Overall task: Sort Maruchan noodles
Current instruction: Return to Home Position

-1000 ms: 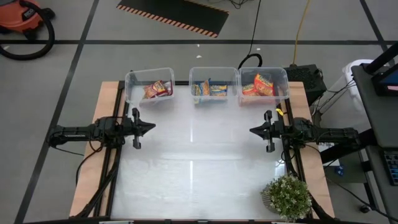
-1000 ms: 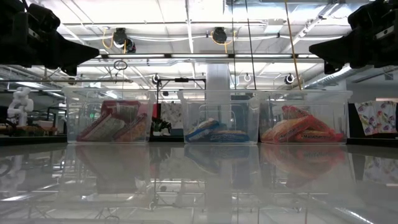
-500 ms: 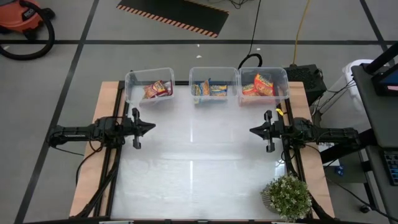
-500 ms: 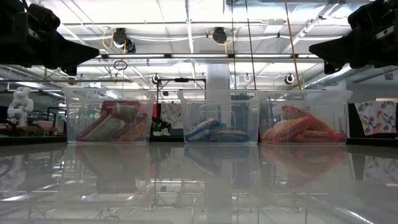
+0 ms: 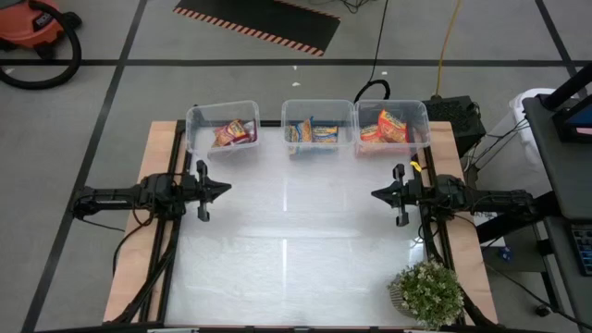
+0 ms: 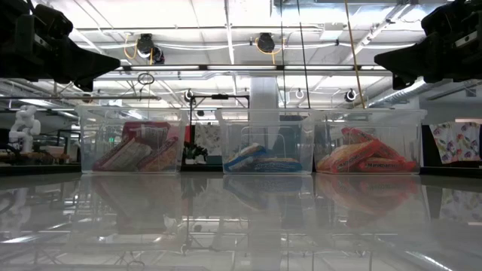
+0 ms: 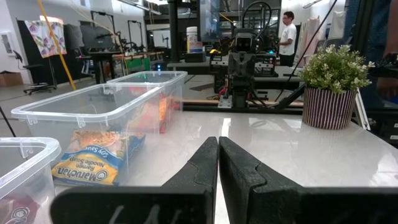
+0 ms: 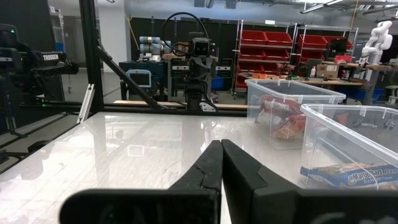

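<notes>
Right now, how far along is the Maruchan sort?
Done: red packets in the left bin, blue packets in the middle bin, orange packets in the right bin. In hand: nothing; left gripper and right gripper shut at the table sides. Left: no loose packets visible.

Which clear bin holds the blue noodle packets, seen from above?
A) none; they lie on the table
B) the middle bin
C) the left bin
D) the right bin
B: the blue noodle packets lie in the middle bin, with the red packets in the bin on its left and the orange packets in the bin on its right.
</notes>
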{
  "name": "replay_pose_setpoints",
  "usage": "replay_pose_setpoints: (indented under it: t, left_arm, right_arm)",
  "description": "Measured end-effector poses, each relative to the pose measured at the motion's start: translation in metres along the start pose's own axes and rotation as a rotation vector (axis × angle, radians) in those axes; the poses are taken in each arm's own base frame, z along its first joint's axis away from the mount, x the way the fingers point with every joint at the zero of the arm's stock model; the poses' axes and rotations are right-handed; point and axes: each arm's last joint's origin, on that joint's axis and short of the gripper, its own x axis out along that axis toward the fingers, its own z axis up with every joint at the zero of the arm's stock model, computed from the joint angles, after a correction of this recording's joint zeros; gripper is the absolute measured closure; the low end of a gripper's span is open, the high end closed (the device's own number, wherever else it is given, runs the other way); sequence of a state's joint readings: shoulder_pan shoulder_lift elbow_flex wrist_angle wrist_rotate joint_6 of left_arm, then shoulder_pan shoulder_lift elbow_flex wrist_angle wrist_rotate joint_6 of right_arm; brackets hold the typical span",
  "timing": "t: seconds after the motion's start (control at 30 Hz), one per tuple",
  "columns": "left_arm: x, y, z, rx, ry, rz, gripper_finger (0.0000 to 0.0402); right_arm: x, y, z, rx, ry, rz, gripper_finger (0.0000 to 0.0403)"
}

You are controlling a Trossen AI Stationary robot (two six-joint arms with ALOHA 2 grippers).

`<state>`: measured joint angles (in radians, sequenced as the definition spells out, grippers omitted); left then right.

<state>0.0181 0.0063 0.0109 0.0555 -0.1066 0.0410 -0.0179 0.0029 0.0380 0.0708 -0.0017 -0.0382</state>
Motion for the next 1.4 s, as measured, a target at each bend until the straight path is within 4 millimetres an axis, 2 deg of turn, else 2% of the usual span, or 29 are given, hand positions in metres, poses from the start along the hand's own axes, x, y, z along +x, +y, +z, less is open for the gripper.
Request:
replay_pose_setpoints:
  t: [1.4]
  left_arm:
    - [0.0000,0.0000,0.0000,0.000,0.000,0.000,0.0380]
  right_arm:
    - [0.0000,0.0000,0.0000,0.000,0.000,0.000,0.0403]
